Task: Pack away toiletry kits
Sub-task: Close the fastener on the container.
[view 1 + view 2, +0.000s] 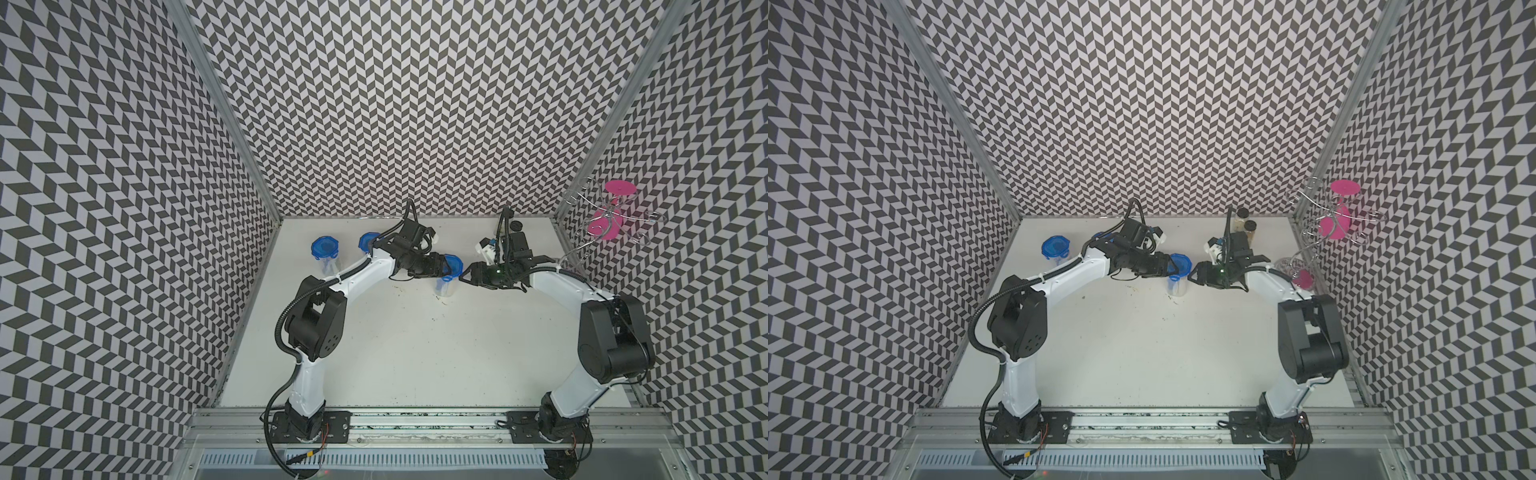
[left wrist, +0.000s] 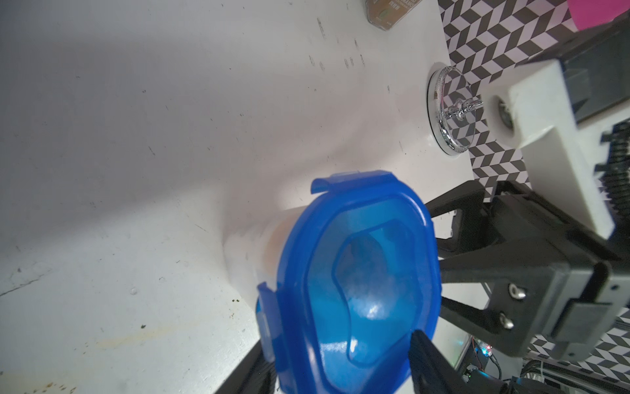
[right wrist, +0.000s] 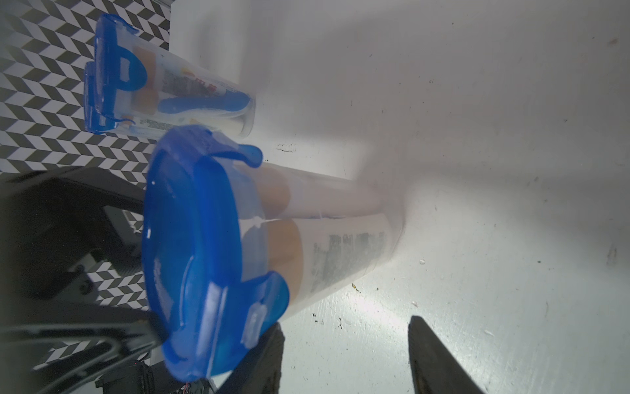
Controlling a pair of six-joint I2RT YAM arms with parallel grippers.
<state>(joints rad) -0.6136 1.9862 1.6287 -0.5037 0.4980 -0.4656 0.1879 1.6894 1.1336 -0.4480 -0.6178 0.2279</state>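
L gripper [image 1: 449,269] pinches glossy blue tabbed lid [image 2: 358,273] atop clear plastic cup [image 3: 341,238]. R gripper [image 3: 344,358] gapes empty beside it on scuffed white table [image 1: 415,353].

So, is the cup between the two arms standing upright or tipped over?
Upright. In both top views the cup stands on its base on the table, blue lid on top.

Scuffed white table [image 1: 415,353]; left cup [image 1: 325,259] and second cup [image 1: 367,241] upright near the left wall; middle cup [image 1: 446,284] centre-back; jars [image 1: 1250,227] and stand [image 1: 1331,230] back right.
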